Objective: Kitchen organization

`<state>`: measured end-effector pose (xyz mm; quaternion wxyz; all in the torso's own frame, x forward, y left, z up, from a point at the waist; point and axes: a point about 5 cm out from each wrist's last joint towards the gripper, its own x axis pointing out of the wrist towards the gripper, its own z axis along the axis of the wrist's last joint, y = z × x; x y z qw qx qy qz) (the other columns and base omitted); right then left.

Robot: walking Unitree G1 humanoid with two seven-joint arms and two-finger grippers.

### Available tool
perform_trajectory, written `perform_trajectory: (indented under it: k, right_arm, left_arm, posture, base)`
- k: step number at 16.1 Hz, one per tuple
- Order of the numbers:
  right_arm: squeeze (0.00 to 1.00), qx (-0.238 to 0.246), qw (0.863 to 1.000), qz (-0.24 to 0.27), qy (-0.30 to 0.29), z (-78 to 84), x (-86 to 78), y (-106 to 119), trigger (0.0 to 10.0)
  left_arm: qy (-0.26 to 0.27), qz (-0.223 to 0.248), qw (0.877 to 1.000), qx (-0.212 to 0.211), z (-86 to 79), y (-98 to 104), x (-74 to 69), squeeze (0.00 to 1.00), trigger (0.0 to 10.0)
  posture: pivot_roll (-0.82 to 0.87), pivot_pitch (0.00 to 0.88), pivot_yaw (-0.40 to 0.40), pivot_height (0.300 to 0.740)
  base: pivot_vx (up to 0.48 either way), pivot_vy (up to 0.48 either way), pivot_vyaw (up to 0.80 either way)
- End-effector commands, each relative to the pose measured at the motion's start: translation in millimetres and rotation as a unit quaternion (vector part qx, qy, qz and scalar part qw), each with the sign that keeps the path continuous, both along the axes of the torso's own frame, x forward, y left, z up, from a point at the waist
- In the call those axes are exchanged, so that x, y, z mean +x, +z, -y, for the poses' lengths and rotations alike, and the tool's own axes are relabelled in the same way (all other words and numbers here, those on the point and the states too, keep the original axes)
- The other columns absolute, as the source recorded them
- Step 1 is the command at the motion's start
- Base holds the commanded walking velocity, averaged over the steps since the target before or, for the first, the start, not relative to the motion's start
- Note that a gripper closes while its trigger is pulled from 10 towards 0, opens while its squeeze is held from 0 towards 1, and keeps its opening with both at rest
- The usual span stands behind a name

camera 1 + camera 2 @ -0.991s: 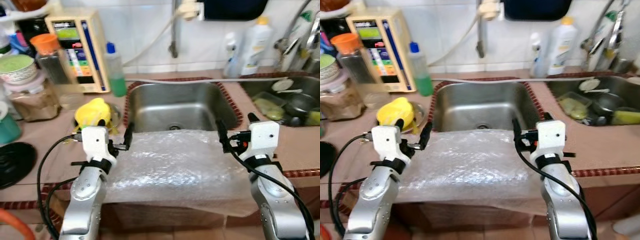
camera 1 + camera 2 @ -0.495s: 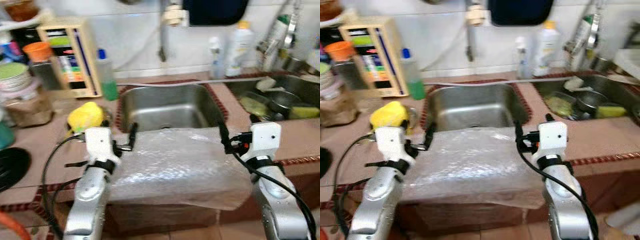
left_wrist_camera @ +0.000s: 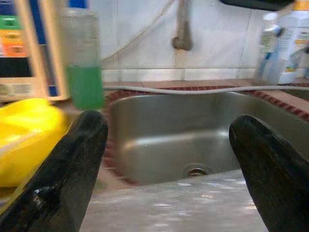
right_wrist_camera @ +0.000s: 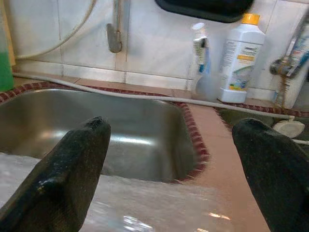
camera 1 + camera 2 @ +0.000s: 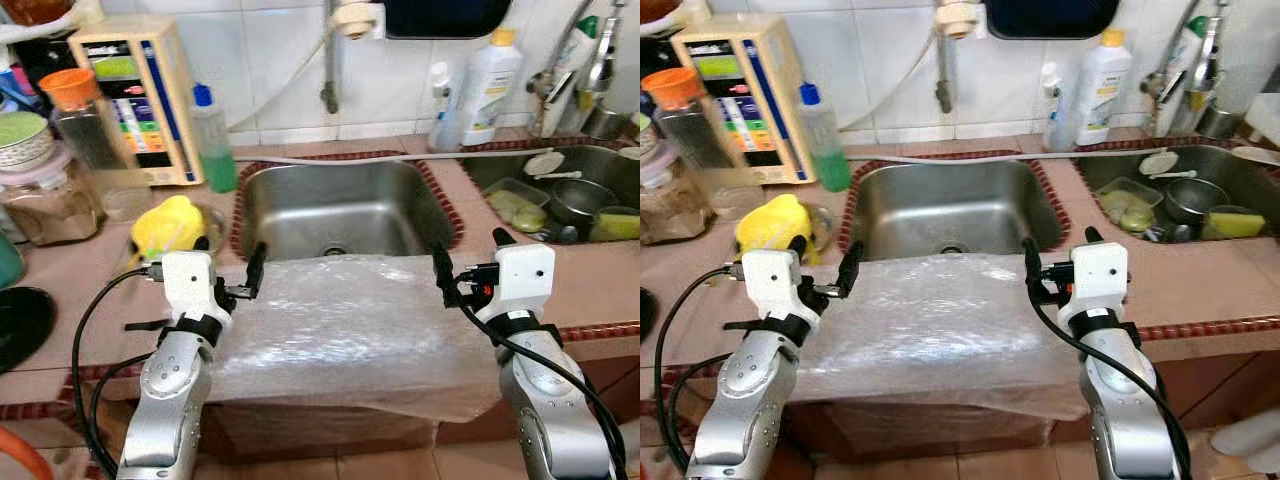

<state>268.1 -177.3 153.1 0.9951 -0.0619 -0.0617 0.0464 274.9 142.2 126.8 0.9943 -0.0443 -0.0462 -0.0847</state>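
A sheet of clear bubble wrap [image 5: 340, 325] lies over the front lip of the steel sink [image 5: 340, 200] and hangs down the counter's front edge. My left gripper [image 5: 232, 262] hovers at the sheet's left far corner, open, with nothing between its fingers [image 3: 72, 174]. At the sheet's right far corner my right gripper [image 5: 470, 255] is also open and empty, its fingers [image 4: 72, 164] spread wide. Both point toward the sink basin [image 3: 193, 140]. I cannot tell whether either one touches the wrap.
A yellow object [image 5: 170, 222] lies left of the sink, next to a green liquid bottle [image 5: 213, 140] and jars [image 5: 60, 200]. A black lid [image 5: 20, 325] sits at far left. White bottle [image 5: 487, 75] stands behind; a second sink [image 5: 590, 165] holds dishes at right.
The head camera swung and blurred, then settled back. Both arms keep the same pose at the sheet's corners, and the bubble wrap lies as before.
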Motion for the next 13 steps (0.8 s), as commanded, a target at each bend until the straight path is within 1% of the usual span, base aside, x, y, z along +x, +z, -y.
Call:
perform_trajectory:
  k: [1, 6, 7, 10, 11, 13]
  right_arm:
    - [0.0, -0.006, 1.0, 0.003, 0.0, 1.8, 0.3, 2.4, 10.0]
    - [0.0, -0.017, 1.0, 0.009, 0.01, 0.9, 6.8, 10.5, 10.0]
    - [0.0, -0.019, 1.0, 0.01, 0.012, 0.5, 7.7, 11.5, 10.0]
    - [0.0, -0.021, 1.0, 0.01, 0.021, -3.6, 8.5, 9.7, 10.0]
    - [0.0, -0.018, 0.999, 0.009, 0.025, -9.8, 8.8, 6.6, 10.0]
    - [0.0, -0.01, 1.0, 0.012, 0.027, -14.5, 9.4, 6.3, 10.0]
  left_arm:
    - [-0.004, 0.007, 1.0, 0.002, 4.0, 3.9, 0.1, 0.0, 10.0]
    - [0.001, 0.007, 1.0, 0.004, 0.0, 4.2, -0.6, 0.0, 10.0]
    - [0.002, 0.008, 1.0, 0.006, -0.1, 4.7, -0.9, 0.0, 10.0]
    - [0.011, 0.005, 1.0, 0.004, -2.7, 4.2, -3.4, 0.0, 10.0]
    - [0.022, 0.001, 1.0, 0.006, -7.2, 3.4, -3.5, 0.0, 10.0]
    - [0.035, -0.002, 0.999, 0.006, -9.4, 3.7, -2.1, 0.0, 10.0]
  posture:
    - [-0.04, 0.0, 0.044, 0.74]
    - [-0.04, 0.0, 0.028, 0.74]
    - [-0.04, 0.0, 0.028, 0.74]
    - [-0.02, 0.0, 0.04, 0.74]
    - [-0.01, 0.0, 0.041, 0.74]
    - [-0.01, 0.0, 0.041, 0.74]
  base:
    - [0.0, -0.48, 0.0]
    - [0.0, -0.477, 0.0]
    - [0.0, -0.296, 0.0]
    - [0.0, 0.0, 0.0]
    - [0.0, 0.0, 0.0]
    - [0.0, 0.0, 0.0]
